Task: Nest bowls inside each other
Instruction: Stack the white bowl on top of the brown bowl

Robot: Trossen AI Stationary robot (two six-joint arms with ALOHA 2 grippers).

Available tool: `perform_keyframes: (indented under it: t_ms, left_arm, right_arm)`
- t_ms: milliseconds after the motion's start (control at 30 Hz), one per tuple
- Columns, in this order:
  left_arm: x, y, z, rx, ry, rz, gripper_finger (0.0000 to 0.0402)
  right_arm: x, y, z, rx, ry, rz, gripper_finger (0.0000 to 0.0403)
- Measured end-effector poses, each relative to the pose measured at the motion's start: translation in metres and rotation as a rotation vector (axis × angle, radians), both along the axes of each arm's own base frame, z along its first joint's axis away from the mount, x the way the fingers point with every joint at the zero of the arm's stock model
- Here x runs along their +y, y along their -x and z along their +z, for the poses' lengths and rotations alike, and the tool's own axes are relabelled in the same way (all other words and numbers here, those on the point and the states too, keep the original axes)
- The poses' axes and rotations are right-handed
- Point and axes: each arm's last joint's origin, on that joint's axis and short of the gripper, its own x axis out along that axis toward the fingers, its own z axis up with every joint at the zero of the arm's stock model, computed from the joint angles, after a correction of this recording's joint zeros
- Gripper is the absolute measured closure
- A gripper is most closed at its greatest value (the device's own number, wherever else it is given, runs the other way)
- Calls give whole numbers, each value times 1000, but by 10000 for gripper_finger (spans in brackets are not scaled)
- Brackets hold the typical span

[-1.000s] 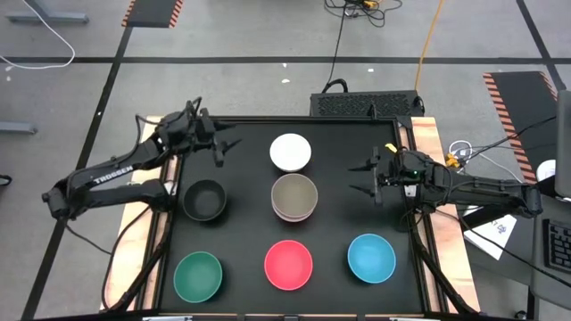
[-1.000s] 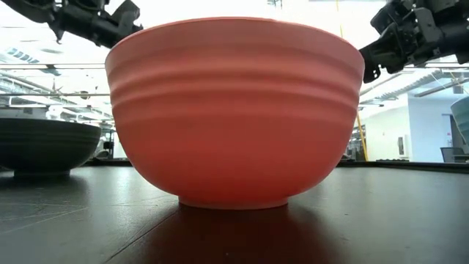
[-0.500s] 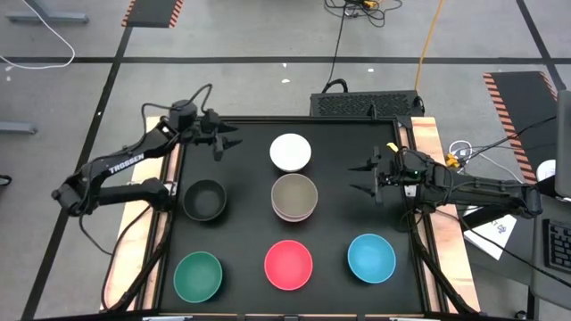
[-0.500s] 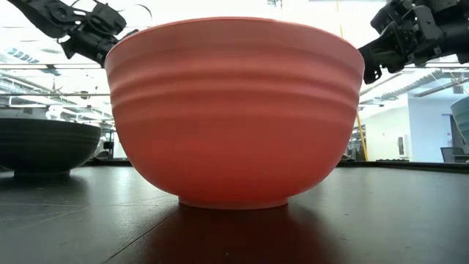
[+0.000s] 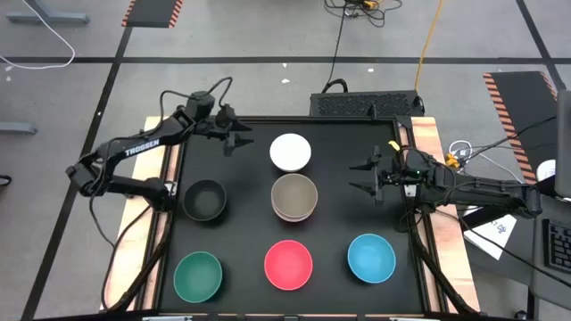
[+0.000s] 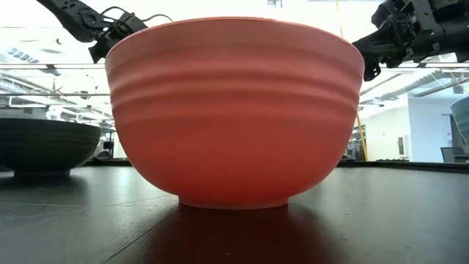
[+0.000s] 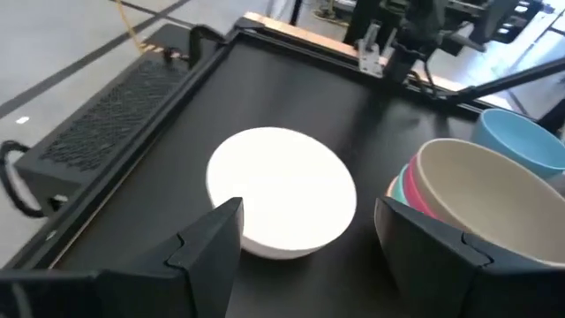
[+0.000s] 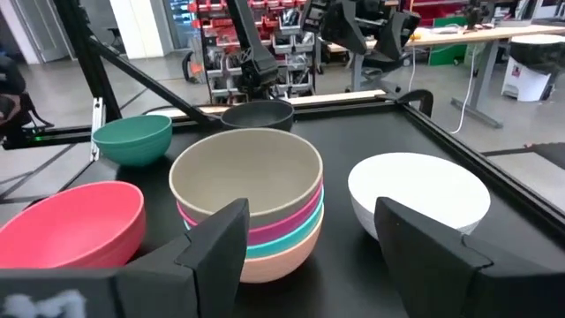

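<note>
Near the worktop's far-left corner, left gripper (image 5: 237,139) hovers wide open beside white bowl (image 5: 290,152). Right gripper (image 5: 364,177) waits wide open at the right edge, near the taupe-topped stack (image 5: 294,197).

Five separate bowl positions around the nested stack (image 5: 293,197): four bowls nested there, taupe on top, then magenta, teal and orange. Five single bowls: white bowl (image 5: 290,152) behind it, black bowl (image 5: 204,199) beside, green bowl (image 5: 197,275), red bowl (image 5: 288,265) and blue bowl (image 5: 370,257) in front.
</note>
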Motion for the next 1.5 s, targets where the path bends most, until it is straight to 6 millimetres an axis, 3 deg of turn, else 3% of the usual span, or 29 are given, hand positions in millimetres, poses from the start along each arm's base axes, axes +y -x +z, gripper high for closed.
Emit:
perform_keyframes:
  t_ms: [400, 833, 1067, 1500]
  left_arm:
    - [14, -43, -35, 141, 127, -50, 142]
    - [13, -76, -24, 286, 69, -2, 142]
    - [20, -87, -39, 427, 51, 32, 142]
    - [21, -99, -46, 430, 58, -47, 142]
  right_arm:
    - [0, 0, -2, 17, 3, 4, 165]
    - [1, 0, -2, 14, -41, 28, 165]
    - [2, 0, -1, 12, -65, 51, 165]
    - [2, 0, -1, 12, -87, 47, 165]
